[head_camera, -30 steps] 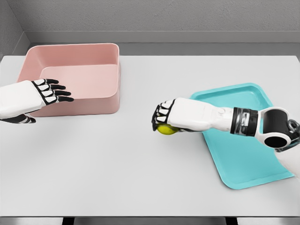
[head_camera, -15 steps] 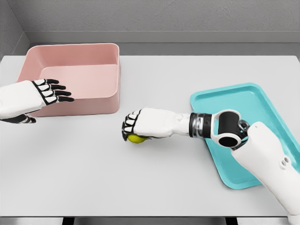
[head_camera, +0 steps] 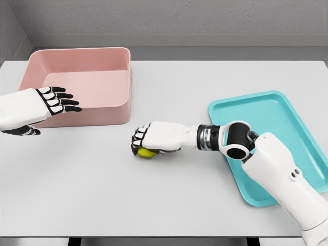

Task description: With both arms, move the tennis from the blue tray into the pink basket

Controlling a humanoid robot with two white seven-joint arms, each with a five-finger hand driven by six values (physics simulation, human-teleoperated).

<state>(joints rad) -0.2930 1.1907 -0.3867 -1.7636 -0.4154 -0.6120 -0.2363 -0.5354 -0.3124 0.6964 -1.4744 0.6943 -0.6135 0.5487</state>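
Head view shows the right hand (head_camera: 148,139) curled down over the yellow tennis ball (head_camera: 147,152), gripping it low above the white table (head_camera: 169,205), between the blue tray (head_camera: 287,110) and the pink basket (head_camera: 102,69). The ball is clear of the tray and near the basket's front right corner, though not over it. The left hand (head_camera: 54,102) hovers in front of the basket's near wall, fingers spread and holding nothing. Since the task calls for 2 arms, the step in hand looks like a handover at mid-table. To do it well, the right hand should set the ball down gently or present it steadily, loosening only once the ball is settled, because a round ball would likely roll on the flat table.
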